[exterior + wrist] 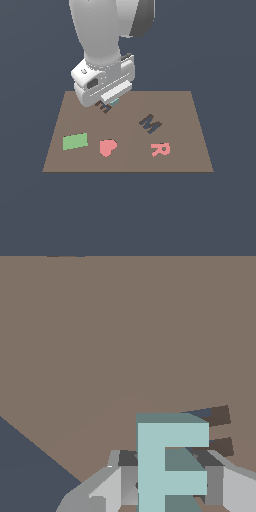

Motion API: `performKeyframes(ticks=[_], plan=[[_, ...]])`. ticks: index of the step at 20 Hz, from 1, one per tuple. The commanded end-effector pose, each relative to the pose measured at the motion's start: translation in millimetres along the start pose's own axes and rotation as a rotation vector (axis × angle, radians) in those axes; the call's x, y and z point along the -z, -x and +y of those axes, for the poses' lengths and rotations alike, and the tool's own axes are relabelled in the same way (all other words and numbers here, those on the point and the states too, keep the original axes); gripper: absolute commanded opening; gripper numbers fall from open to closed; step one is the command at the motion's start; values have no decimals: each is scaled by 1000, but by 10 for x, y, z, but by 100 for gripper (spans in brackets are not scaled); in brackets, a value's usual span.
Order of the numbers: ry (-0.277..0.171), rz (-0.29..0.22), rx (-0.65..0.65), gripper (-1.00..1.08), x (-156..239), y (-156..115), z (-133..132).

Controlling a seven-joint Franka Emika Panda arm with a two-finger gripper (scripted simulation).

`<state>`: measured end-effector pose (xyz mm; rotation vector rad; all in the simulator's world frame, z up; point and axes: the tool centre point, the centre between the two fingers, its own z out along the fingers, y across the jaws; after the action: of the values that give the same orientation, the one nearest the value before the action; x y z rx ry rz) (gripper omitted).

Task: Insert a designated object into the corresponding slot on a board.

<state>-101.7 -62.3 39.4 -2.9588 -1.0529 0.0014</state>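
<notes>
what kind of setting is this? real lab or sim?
Almost certainly a simulator scene, not a real lab: a flat brown board floats on a featureless dark blue backdrop, everything is untextured and flat-shaded, and the end effector holds a plain teal E block over a dark recess.

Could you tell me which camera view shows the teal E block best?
The wrist view: the teal E block fills the foreground between the gripper's fingers, above the dark E slot. In the exterior view only a teal sliver peeks from under the gripper.
</notes>
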Motion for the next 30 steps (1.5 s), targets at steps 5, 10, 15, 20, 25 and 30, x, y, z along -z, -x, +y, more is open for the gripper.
performKeyframes(ticks=[5,10,15,20,25,30], plan=[[0,0,97,-100,6,16,215],[0,0,141,-100,8,12,315],[0,0,158,-100,8,2,352],[0,0,156,-100,-21,4,349],[1,0,158,-100,-93,0,351],[1,0,158,100,-93,0,351]])
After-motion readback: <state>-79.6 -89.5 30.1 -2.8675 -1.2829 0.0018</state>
